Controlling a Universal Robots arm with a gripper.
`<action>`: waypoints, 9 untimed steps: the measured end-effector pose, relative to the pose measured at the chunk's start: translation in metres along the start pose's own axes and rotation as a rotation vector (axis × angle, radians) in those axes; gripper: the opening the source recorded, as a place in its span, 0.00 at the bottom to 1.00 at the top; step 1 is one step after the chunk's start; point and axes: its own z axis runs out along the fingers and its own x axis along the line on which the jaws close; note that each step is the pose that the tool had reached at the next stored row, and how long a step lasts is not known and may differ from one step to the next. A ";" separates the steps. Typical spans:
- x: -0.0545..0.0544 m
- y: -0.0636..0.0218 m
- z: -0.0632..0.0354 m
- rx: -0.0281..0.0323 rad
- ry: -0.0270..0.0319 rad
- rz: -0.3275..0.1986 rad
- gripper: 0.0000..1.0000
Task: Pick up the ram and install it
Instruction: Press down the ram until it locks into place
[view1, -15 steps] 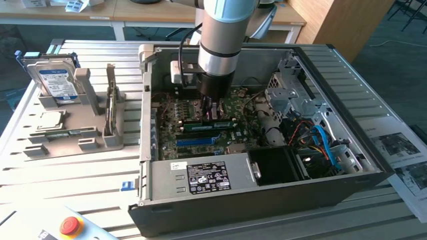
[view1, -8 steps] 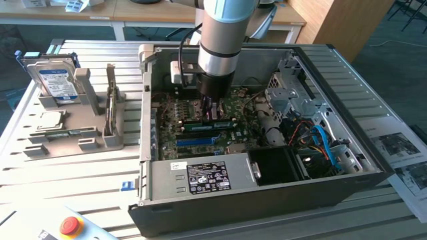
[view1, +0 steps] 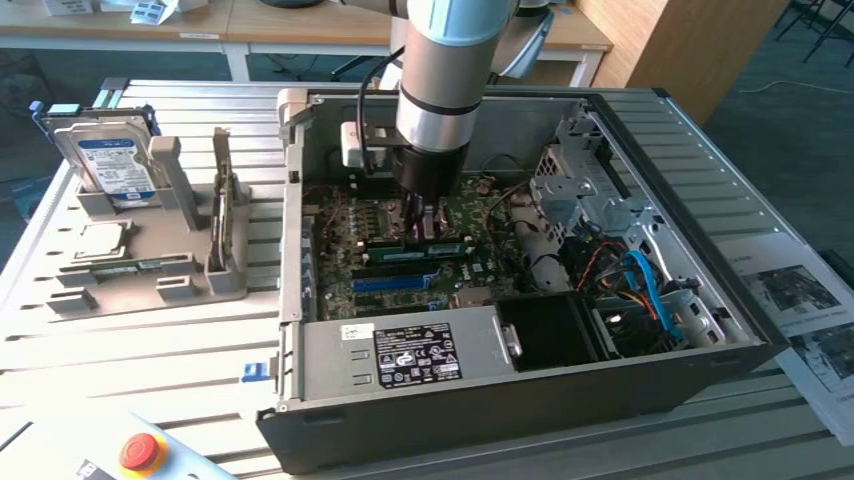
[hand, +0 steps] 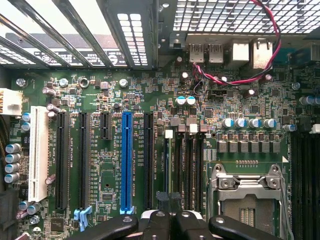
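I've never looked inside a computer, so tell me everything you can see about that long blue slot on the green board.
The blue slot is a long, narrow, plastic-looking socket fixed flat on the green motherboard, with a thin groove running down its length. It lies parallel between black slots. Nothing is plugged into it and nothing touches it. It sits inside the open computer case.

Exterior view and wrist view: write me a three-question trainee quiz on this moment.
1. True or false: the gripper is down inside the open computer case, over the motherboard.
2. Multiple choice: what stands in the gray holder outside the case? A. a hard drive B. a fan C. a keyboard
3. Fill in: in the wrist view, the long slot between the black slots is ____.

Key: 1 true; 2 A; 3 blue.
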 end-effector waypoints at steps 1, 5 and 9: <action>0.000 -0.0001 -0.0004 0.0006 -0.0003 0.000 0.10; 0.000 0.0000 -0.0032 -0.0001 0.0003 0.000 0.10; 0.000 0.0002 -0.0063 -0.0002 0.0006 0.000 0.10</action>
